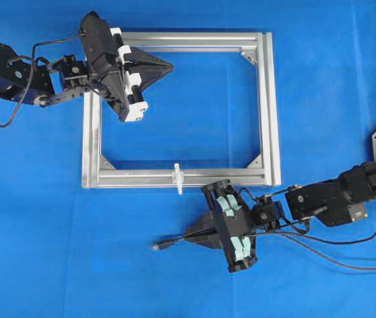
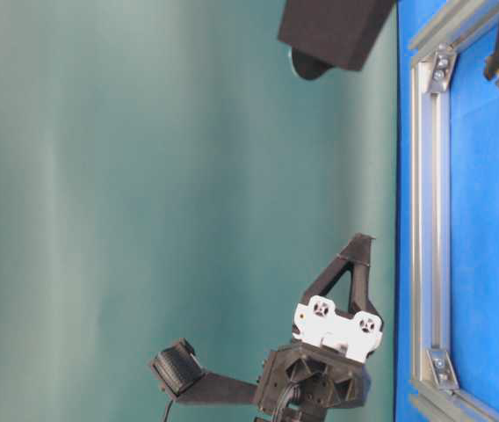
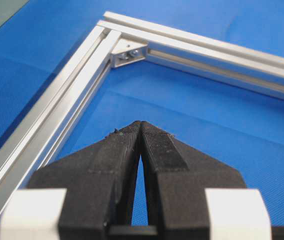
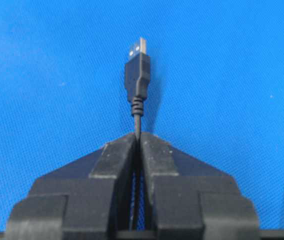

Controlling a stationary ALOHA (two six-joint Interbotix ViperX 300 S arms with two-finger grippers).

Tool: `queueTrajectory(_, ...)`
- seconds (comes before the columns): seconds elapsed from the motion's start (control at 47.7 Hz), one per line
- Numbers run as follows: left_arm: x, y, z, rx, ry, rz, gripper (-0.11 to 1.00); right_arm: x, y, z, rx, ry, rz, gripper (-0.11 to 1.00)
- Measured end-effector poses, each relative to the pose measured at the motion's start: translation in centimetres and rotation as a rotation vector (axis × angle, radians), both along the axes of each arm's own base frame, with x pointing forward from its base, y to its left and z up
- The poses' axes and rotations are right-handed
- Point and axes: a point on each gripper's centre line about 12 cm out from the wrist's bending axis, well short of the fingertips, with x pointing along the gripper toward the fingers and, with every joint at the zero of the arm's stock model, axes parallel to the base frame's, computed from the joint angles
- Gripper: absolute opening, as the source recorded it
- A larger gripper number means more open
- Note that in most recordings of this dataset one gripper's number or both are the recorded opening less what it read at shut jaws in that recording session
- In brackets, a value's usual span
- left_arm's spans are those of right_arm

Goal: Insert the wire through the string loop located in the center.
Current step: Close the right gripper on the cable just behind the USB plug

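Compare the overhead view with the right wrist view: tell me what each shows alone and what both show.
Only overhead: the silver frame, the white string loop on its lower bar, and the left gripper, shut over the frame's upper left. Only the right wrist view: the plug's metallic tip close up and the cable pinched between the pads. Both: the right gripper shut on the wire, plug pointing away from it, over blue cloth.

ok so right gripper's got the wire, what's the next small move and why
Probably lift slightly and carry the plug toward the string loop. The right gripper is shut on the wire just behind the plug, which lies on the cloth, apart from the loop and pointing away from the frame.
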Motion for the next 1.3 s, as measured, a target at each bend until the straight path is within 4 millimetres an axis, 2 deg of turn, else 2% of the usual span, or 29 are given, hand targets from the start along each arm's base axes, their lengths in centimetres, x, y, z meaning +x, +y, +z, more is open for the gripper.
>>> queueTrajectory(0.252, 0.0, 0.1, 0.0, 0.001, -0.001, 0.002, 0.00, -0.1, 0.0, 0.7, 0.002, 0.008, -0.001, -0.01)
queueTrajectory(0.65, 0.0, 0.0, 0.0, -0.001, 0.003, 0.000, 0.00, -0.8, 0.3, 7.5, 0.022, -0.030, 0.019, -0.01)
queueTrajectory(1.301, 0.0, 0.0, 0.0, -0.001, 0.003, 0.000, 0.00, -0.9, 0.4, 7.7, 0.022, -0.022, 0.021, -0.01)
